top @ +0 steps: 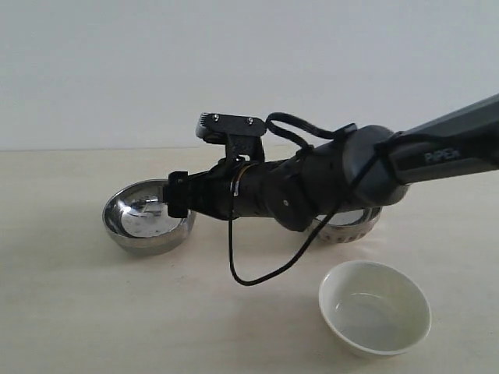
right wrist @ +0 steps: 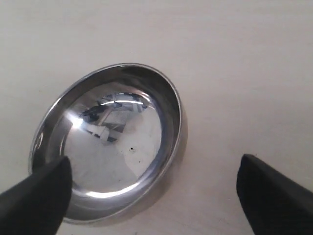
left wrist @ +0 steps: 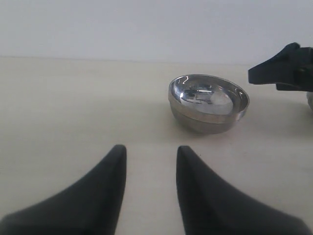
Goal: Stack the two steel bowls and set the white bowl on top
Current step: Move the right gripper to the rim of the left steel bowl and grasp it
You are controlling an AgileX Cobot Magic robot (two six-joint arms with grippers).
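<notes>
- The right gripper point(top: 173, 204) has its jaws spread wide with nothing between the pads; it hangs low at the edge of the smooth steel bowl point(right wrist: 107, 142)
- One finger lies over the bowl's rim and the other stands out over bare table point(top: 117, 312), so the near wall of the bowl falls between them; I cannot tell whether either pad touches the metal
- The bowl is round and has no long axis to line up with; a pinch on the rim looks like the grip in hand, and it depends on that wall staying between the fingers
- The left gripper point(left wrist: 150, 152) is also apart and empty; the same bowl lies ahead of it and off to one side, well clear, so the right arm is much the nearer
- The smooth steel bowl holds nothing, only reflections and a small dark speck
- The ribbed steel bowl point(top: 352, 227) sits behind the right gripper, back along its own arm, which mostly hides it, so only part of its inside can be seen
- The white bowl point(top: 376, 308) stands empty, apart from both steel bowls; nothing is stacked yet
</notes>
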